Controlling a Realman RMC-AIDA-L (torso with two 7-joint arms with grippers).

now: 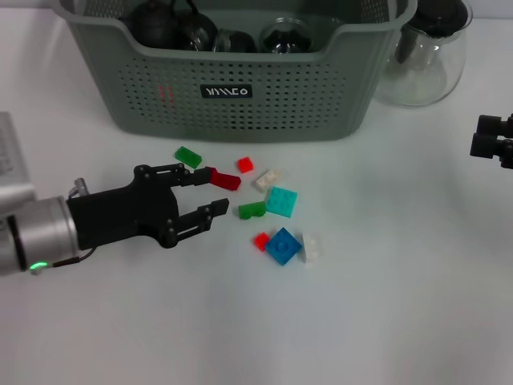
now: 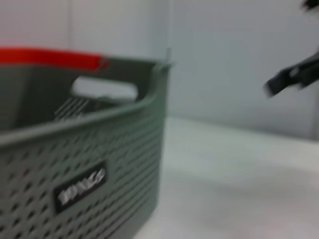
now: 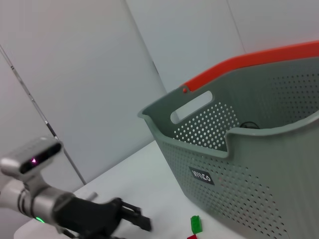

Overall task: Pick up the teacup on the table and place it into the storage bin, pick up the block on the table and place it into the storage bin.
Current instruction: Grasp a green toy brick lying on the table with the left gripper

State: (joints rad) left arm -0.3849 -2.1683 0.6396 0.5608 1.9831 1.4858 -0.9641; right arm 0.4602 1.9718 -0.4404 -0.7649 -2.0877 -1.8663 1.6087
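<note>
Nearest the head camera lies the black left gripper (image 1: pixel 210 194), low over the white tabletop (image 1: pixel 385 321), its jaws apart, with the tip of a dark red rectangular plastic block (image 1: pixel 224 180) under the far fingertip. Whether the pads touch that block cannot be told; it is not clamped or lifted.

Progress: the large grey-green perforated plastic storage bin (image 1: pixel 240 96) stands at the far side of the tabletop, and several dark, glossy rounded vessels (image 1: pixel 172 28) sit inside it. No teacup is visible on the tabletop, so the teacup step appears, in my judgement, complete. The block step is not yet done.

Other blocks lie scattered just in front of the bin: a flat green block (image 1: pixel 188 156), a small red block (image 1: pixel 244 164), a white block (image 1: pixel 268 179), a teal square plate (image 1: pixel 281 201), a green block (image 1: pixel 252 210) touching it, a blue square plate (image 1: pixel 284 245) with a small red piece (image 1: pixel 261 241) and a clear piece (image 1: pixel 312 247) beside it.

A clear glass pitcher (image 1: pixel 425 60) stands just beside the bin's right end. The right gripper (image 1: pixel 493 143) sits at the right edge, well apart from the work; its jaws are partly apart.

Obstruction: the crowded neighbouring blocks may be disturbed; the bin's near wall must be cleared on transfer.
</note>
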